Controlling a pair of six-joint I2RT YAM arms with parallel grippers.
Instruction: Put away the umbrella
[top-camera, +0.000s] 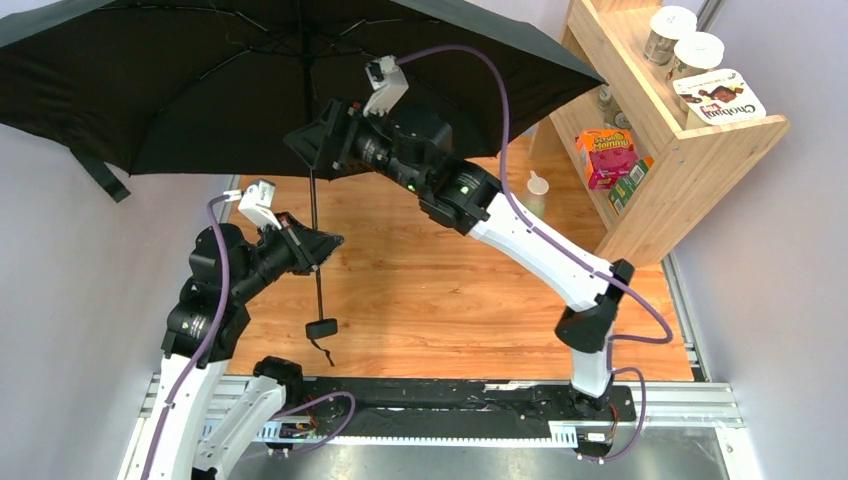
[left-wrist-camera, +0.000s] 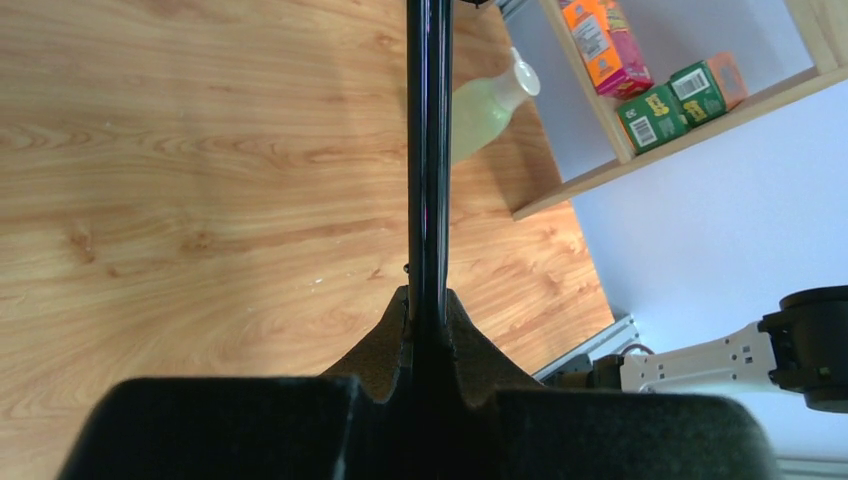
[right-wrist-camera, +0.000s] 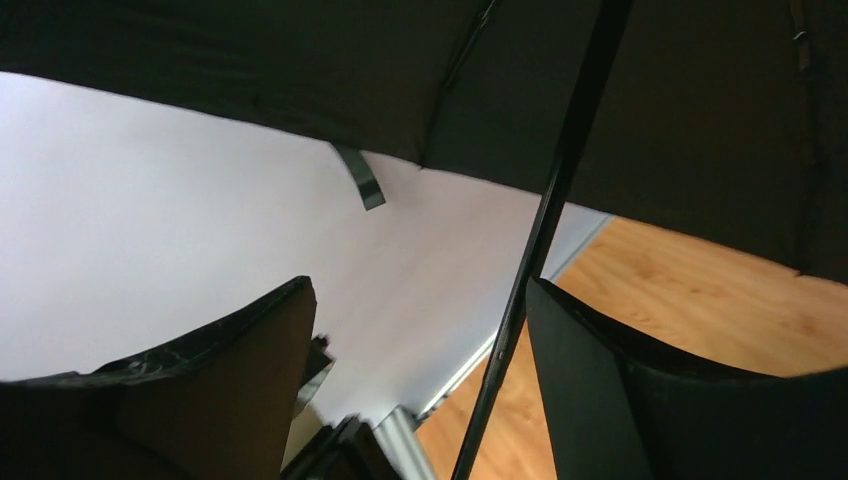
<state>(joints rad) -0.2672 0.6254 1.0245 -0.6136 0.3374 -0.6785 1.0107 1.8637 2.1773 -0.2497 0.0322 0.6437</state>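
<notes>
Open umbrella hangs over the table's far left, canopy spread wide, shaft running down to the handle hanging above the wood. Left gripper pinches the shaft low down, fingers pressed tight on it. Right gripper sits higher up, jaws spread, shaft passing between them by the right finger.
</notes>
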